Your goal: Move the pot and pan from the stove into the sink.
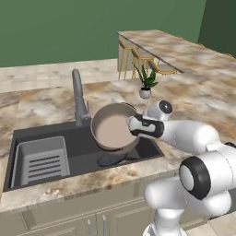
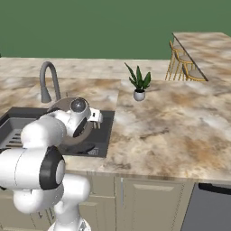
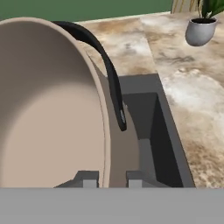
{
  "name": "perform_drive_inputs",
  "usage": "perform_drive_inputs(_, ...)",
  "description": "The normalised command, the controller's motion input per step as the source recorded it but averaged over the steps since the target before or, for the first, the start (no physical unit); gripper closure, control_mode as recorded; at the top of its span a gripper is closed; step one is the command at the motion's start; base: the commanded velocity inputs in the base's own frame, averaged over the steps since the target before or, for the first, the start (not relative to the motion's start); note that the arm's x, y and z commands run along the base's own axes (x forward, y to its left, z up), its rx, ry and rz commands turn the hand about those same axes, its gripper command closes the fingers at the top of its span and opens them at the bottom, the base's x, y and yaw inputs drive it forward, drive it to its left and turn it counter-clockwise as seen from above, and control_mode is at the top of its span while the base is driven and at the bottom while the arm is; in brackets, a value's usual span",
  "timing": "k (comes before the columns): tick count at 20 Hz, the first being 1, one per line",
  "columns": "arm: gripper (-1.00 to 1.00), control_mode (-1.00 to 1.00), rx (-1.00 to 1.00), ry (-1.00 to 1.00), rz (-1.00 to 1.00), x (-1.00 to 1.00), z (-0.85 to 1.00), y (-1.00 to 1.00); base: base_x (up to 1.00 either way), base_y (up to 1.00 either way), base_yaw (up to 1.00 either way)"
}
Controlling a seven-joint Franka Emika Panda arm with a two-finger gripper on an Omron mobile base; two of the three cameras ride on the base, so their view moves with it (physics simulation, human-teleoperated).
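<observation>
- One thing is hanging from your gripper right now: the pot, which you are carrying tilted on its side over the right half of the sink, with its pale inside facing the left base camera.
- Your gripper is clamping the pot's rim, one finger inside the wall and one outside, as the hand view is showing; the jaws are closed on that thin edge.
- You are dealing with a wide, deep metal vessel, so I am judging it stiff and fairly heavy, with most of its weight hanging off to one side of a narrow pinch.
- Smooth metal walls are likely slippery; a rim grip like this is probably letting the pot swing or rotate if you are moving quickly.
- You are looking at a dark side handle arching just beyond the rim in the hand view; that loop or the rim beside it is looking like the sounder place to hold.
- Below the pot a dark shape is lying in the basin; I cannot tell whether it is the pan or only a shadow.
- You are working close to the faucet, just to the pot's left, with the slotted rack filling the sink's left side, so lowering gently into the right part is looking wise.
</observation>
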Motion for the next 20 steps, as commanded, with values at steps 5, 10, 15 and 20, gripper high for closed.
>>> perform_drive_inputs(5, 1.00, -1.00, 0.00, -0.02, 0.00, 0.44, -0.12, 0.07, 0.00, 0.00, 0.00)
perform_drive_inputs(10, 1.00, -1.00, 0.00, -0.01, 0.00, 0.19, -0.11, 0.08, 0.00, 0.00, 0.00)
perform_drive_inputs(15, 1.00, -1.00, 0.00, 0.00, 0.00, 0.02, -0.03, 0.01, 0.00, 0.00, 0.00)
perform_drive_inputs(20, 1.00, -1.00, -0.02, 0.00, 0.00, 0.16, -0.36, 0.06, 0.00, 0.00, 0.00)
